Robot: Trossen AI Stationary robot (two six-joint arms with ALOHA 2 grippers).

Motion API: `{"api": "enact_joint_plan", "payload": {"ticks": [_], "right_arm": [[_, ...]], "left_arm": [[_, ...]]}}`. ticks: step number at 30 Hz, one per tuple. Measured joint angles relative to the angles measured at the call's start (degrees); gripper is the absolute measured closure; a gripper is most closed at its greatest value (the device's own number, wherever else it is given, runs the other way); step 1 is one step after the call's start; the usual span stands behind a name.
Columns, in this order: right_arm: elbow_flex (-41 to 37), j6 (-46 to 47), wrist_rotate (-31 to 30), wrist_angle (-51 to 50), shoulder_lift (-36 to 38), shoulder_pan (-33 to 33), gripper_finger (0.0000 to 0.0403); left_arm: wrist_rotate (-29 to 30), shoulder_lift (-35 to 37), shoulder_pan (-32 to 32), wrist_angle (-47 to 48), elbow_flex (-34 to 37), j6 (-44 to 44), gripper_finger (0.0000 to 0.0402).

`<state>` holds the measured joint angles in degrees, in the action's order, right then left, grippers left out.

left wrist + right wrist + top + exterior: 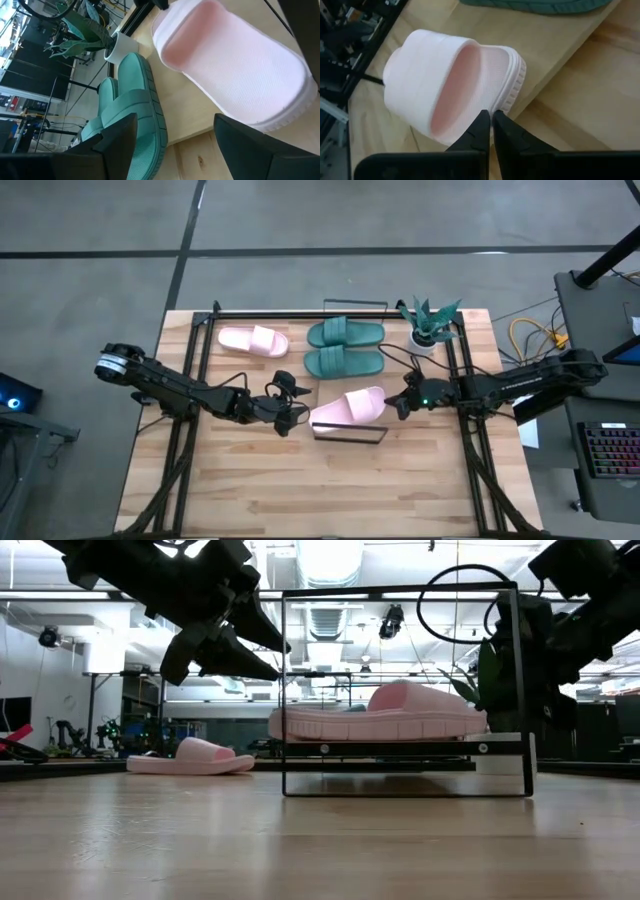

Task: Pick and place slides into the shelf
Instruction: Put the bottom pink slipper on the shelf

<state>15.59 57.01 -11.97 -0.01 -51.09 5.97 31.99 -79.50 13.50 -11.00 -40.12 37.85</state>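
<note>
The left gripper [288,418] has its fingers [115,145] spread wide and empty, hanging just off the heel end of a pink slide [348,408]. The right gripper [397,405] sits at that slide's strap end with its fingers [481,131] pinched together, their tips at the edge of the sole; whether they nip the foam rim or merely touch it cannot be told. This pink slide lies on the light plank of the shelf [350,432], and the low view shows it resting inside the black wire frame, clear of the tabletop [300,490]. The two teal slides [344,347] lie side by side just behind it, apparently on the same plank, beside a small potted plant [428,328]. The second pink slide [253,340] lies on the tabletop, well to the left and apart from the rest. By this showing, three slides seem placed or nearly so, and one pink slide remains to be fetched.
</note>
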Motion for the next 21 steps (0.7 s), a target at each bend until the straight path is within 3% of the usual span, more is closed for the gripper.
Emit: {"api": "enact_joint_plan", "payload": {"ticks": [11,21], "right_arm": [[2.89,1.19,5.87,-5.88,0.04,1.81,0.0395],[2.89,5.59,6.17,-6.30,0.04,7.41,0.0395]], "left_arm": [[0.02,0.00,0.00,0.00,0.00,0.02,0.0155],[0.02,0.00,-0.02,-0.02,0.00,0.02,0.0155]]}}
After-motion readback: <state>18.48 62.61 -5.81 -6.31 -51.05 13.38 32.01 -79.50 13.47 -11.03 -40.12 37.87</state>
